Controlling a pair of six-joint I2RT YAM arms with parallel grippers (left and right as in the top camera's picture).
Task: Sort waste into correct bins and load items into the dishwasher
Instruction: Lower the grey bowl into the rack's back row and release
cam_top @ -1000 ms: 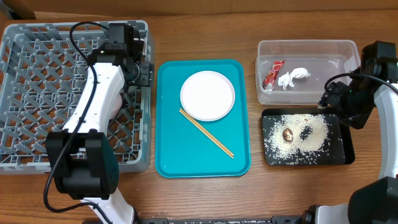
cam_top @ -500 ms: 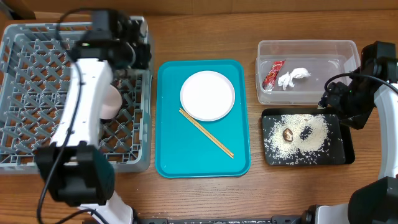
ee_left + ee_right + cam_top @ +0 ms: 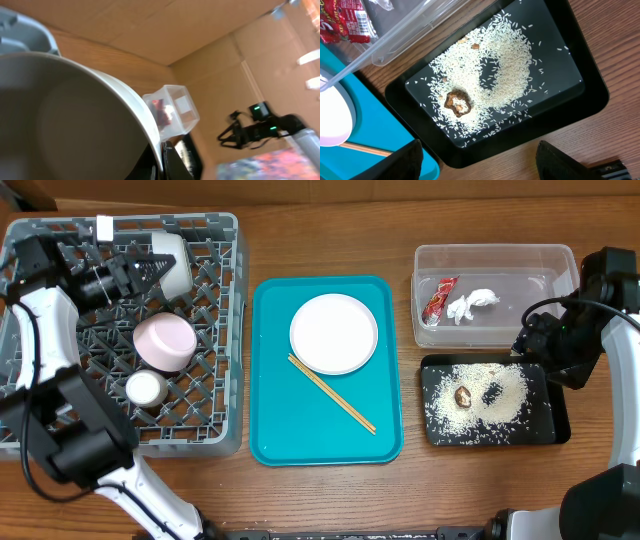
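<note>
In the grey dish rack (image 3: pixel 215 425), the dishwasher, my left gripper (image 3: pixel 148 270) is shut on the rim of the greyish-white bowl (image 3: pixel 174 260), which stands on its side at the back. The left wrist view shows that rim (image 3: pixel 150 125) pinched between the jaws. A pink bowl (image 3: pixel 165 342) and a small white cup (image 3: pixel 147 388) also sit in the rack. The white plate (image 3: pixel 334 332) and the chopsticks (image 3: pixel 332 393) lie on the teal tray (image 3: pixel 300 435). My right gripper (image 3: pixel 545 345) hangs open over the edge of the black tray (image 3: pixel 580 95), which holds rice (image 3: pixel 507 70) and a brown lump (image 3: pixel 458 101).
The clear tub (image 3: pixel 540 260) at the back right holds the red wrapper (image 3: pixel 439 298) and the white tissue (image 3: pixel 471 305). A dark lump (image 3: pixel 492 392) lies in the rice. Cardboard walls stand behind the table.
My left arm has swung from the rack's right side to its left, uncovering the pink bowl and the cup. Its gripper has shut on the greyish-white bowl's rim. The right arm is still.
</note>
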